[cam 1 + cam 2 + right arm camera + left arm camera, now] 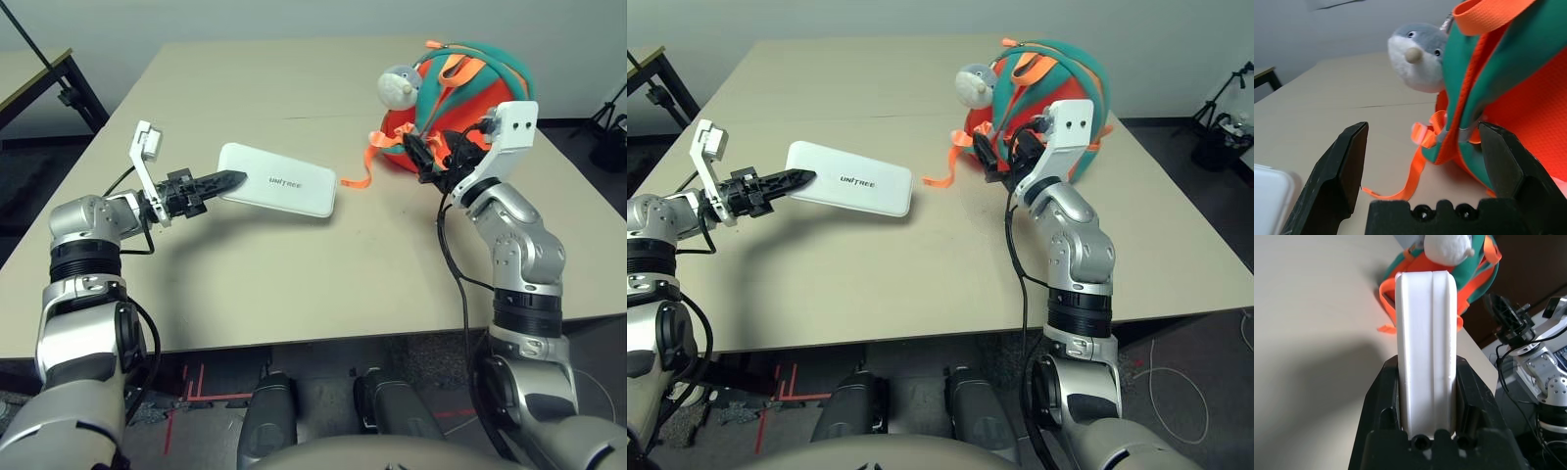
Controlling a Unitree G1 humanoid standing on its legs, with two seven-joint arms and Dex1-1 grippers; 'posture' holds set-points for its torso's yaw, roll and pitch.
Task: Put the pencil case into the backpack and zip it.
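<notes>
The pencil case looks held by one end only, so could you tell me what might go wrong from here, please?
1. The left gripper pinches the pencil case at one short end, so the long free end could sag or slip out on the way over.
2. The backpack shows no visible opening, so the case may just push it along.
3. The right gripper is open at the loose orange straps, which could snag a finger.

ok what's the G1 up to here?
It's packing the backpack. The left pincer holds the white pencil case by one end, raised over the table and pointing toward the backpack. The right pincer is open right by the backpack's teal and orange straps, gripping nothing. The case isn't inside yet.
</notes>
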